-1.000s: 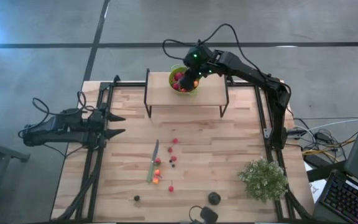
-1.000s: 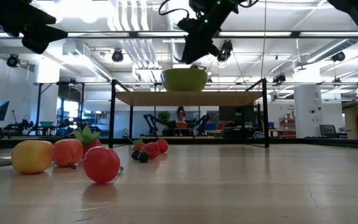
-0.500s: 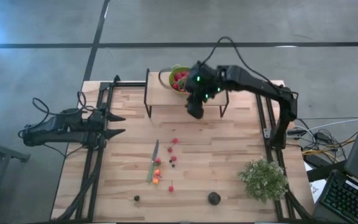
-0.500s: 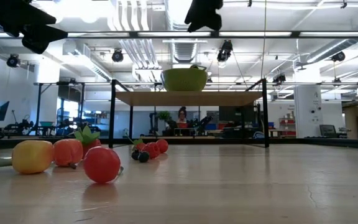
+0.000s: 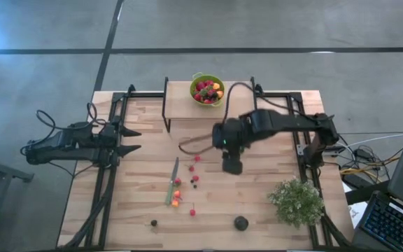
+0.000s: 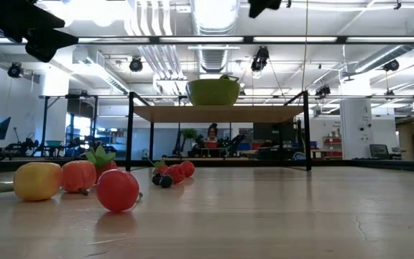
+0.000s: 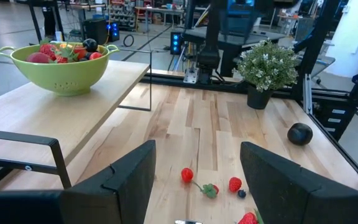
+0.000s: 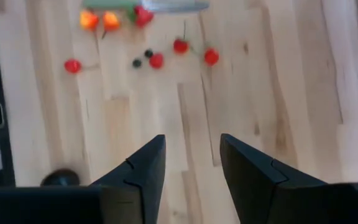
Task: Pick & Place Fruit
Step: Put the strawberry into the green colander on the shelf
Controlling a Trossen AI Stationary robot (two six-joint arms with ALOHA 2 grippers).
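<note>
From above, the right gripper [image 5: 232,166] hangs over the middle of the wooden table [image 5: 271,150], just beside the loose fruit [image 5: 193,178] scattered near the green-handled knife [image 5: 171,183]. More fruit fills the green colander [image 5: 208,89] on the raised shelf [image 5: 187,105] at the table's far edge. A bigger dark round fruit [image 5: 241,223] lies near the front edge, with the potted plant [image 5: 297,201] to its right. The left gripper [image 5: 133,140] waits at the table's left side, fingers spread wide and holding nothing.

At table height, a red berry [image 6: 118,190], an orange piece [image 6: 78,175] and a yellow piece [image 6: 38,180] sit close on the left. Smaller red and dark ones lie farther back. The colander stands on the shelf beyond them, and a person [image 6: 211,133] sits far off in the room. Part of an arm shows at the top edge.

From the left wrist, the open fingers [image 7: 129,180] frame several red berries [image 7: 188,175] on the boards, nothing between them. The colander, plant and dark round fruit are all visible.

From the right wrist, the two fingers [image 8: 145,171] stand apart with bare wood between them, gripping nothing. The red, orange and dark fruit [image 8: 156,60] lies ahead of them, near the knife.
</note>
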